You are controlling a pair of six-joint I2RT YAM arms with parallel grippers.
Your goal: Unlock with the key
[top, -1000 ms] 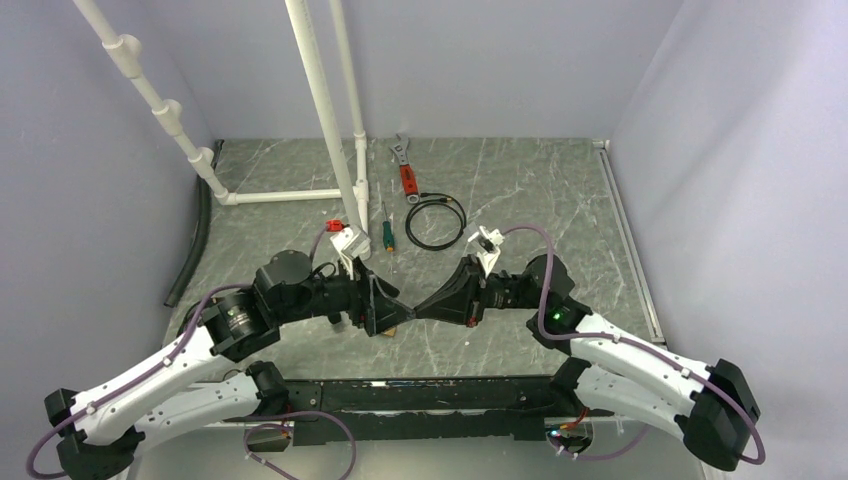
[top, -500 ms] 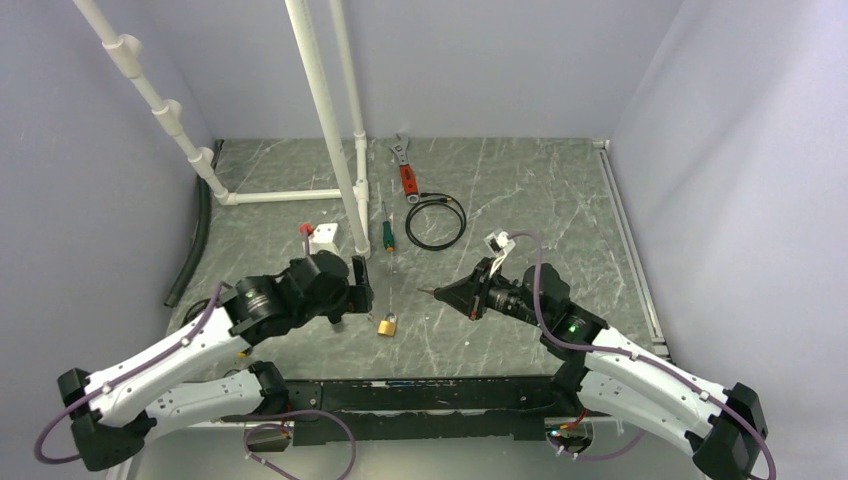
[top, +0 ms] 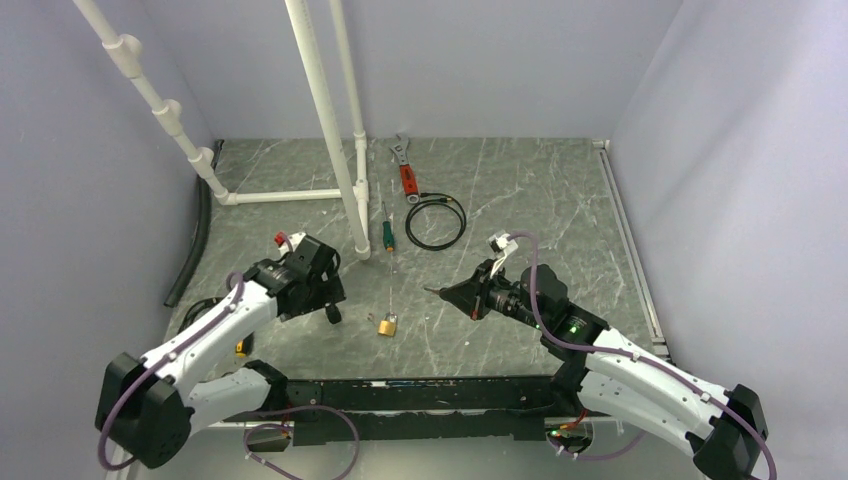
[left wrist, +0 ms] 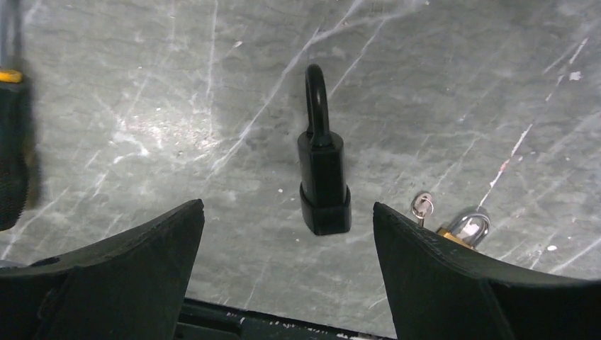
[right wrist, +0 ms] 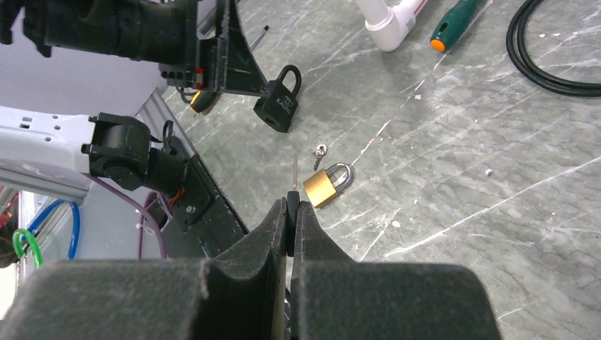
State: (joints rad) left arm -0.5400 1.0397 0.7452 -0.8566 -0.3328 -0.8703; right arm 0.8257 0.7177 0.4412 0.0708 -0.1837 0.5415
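Holds the key point(right wrist: 295, 176) in the right gripper point(right wrist: 291, 202), pressed together on the head, with only the blade poking forward past the tips, probably for a straight push into a keyhole. Carries it above the table point(top: 520, 200), apart from both locks, pointed into the gap between them. Shows the key as a thin, straight sliver of pale metal, seen edge-on; hides the head between the pads, so no telling its colour or shape. Hangs the left gripper point(left wrist: 287, 207) spread wide and empty over the black padlock point(left wrist: 324, 185), one finger to each side and clear of it, seemingly lined up for a grab on the body, to steady it against the key. Finds the black padlock lying on the table, shackle looking seated and pointing away from the wrist camera. Finds the brass padlock point(right wrist: 322, 188) lying flat too, free of both grippers, between the two arms, with a second small silver key point(right wrist: 319, 151) loose just beside its shackle. No telling the brass shackle latched or sprung. Nothing unlocked yet by the look of it, and a firm hold on one lock needed first
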